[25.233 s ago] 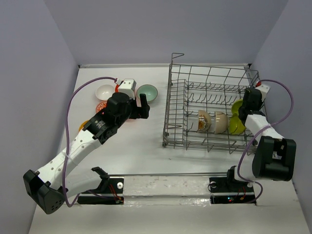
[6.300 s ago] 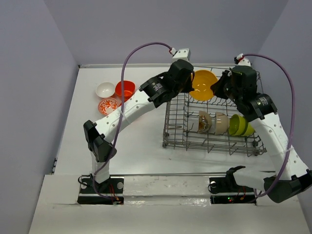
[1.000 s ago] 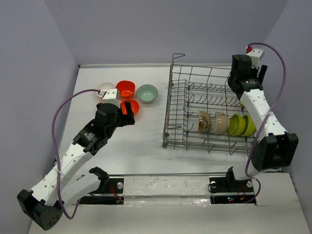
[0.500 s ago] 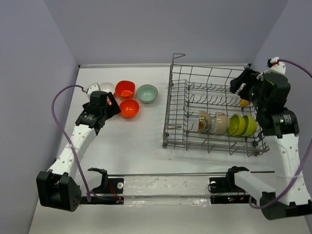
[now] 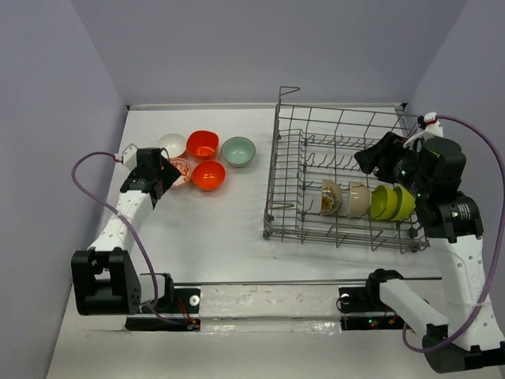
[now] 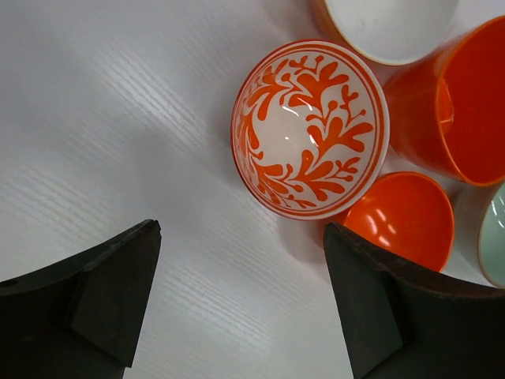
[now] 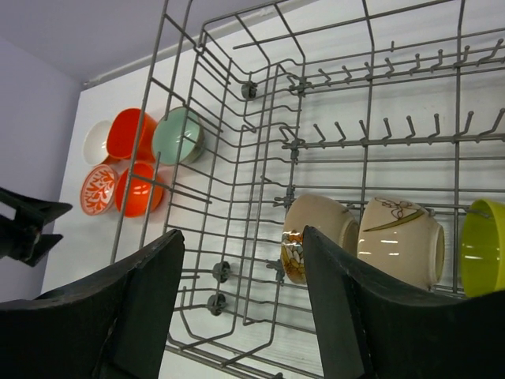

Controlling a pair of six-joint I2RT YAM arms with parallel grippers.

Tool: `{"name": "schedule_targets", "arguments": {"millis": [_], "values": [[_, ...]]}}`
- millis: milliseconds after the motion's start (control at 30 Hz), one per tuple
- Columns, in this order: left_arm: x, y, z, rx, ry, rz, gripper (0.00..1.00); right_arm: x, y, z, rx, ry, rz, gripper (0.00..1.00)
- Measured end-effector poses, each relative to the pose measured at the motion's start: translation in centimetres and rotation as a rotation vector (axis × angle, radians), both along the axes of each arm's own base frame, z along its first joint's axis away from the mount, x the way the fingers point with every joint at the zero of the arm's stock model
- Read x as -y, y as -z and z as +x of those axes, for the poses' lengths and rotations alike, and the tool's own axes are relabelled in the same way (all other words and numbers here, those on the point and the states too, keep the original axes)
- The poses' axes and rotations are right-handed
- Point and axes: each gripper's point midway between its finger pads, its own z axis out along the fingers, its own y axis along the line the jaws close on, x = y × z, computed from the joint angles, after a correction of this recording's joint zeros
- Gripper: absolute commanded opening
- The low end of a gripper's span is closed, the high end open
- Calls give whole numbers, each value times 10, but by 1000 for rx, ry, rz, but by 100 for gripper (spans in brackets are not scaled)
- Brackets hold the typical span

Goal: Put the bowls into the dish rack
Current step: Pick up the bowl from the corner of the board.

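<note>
**Left jaws:** recorded wide apart, nothing held. They are positioned above the counter close to its left edge, over the patterned bowl. In the left wrist view this bowl is seen ahead of the two fingers, not between them, and no contact is seen.

**Bowls on the counter:** five are grouped toward the far left corner, all upright with the open side up.
- The patterned bowl is white with a red-orange leaf print.
- A white bowl is placed just beyond it.
- A red-orange bowl is placed to the right of the white one.
- A pale teal bowl is placed further right again.
- A second red-orange bowl is set just beside the patterned bowl, on the near side of the group.

The bowls are packed close together. Whether they touch cannot be told.

**Dish rack**: it is set on the right half of the counter, reaching toward the far and right edges. Four bowls are stood on edge in one row among the near tines. Two are cream bowls, one of them marked with a brown line, and two are lime green bowls at the right end of the row.

**Right jaws:** held above the right side of the rack, parted, with nothing between them. In the right wrist view the rack wires and tines, bowls in the rack and the bowls on the counter are seen past the fingers.
</note>
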Motion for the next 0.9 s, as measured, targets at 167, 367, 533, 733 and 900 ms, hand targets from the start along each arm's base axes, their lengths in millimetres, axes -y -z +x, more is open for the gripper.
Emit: {"name": "schedule_targets", "arguments": {"millis": [167, 367, 533, 733, 900], "values": [[-8, 34, 8, -89, -52, -26, 86, -9, -7, -10, 25, -43, 13, 66], [-24, 54, 22, -145, -105, -34, 77, -15, -9, -14, 33, -73, 16, 66], [-34, 58, 35, -156, -129, -42, 67, -18, -9, -16, 34, -83, 16, 66], [-40, 70, 48, -174, -135, -46, 49, -18, -9, -16, 33, -85, 16, 66], [-40, 81, 50, -195, -132, -58, 41, -20, -9, -16, 32, -92, 16, 66]]}}
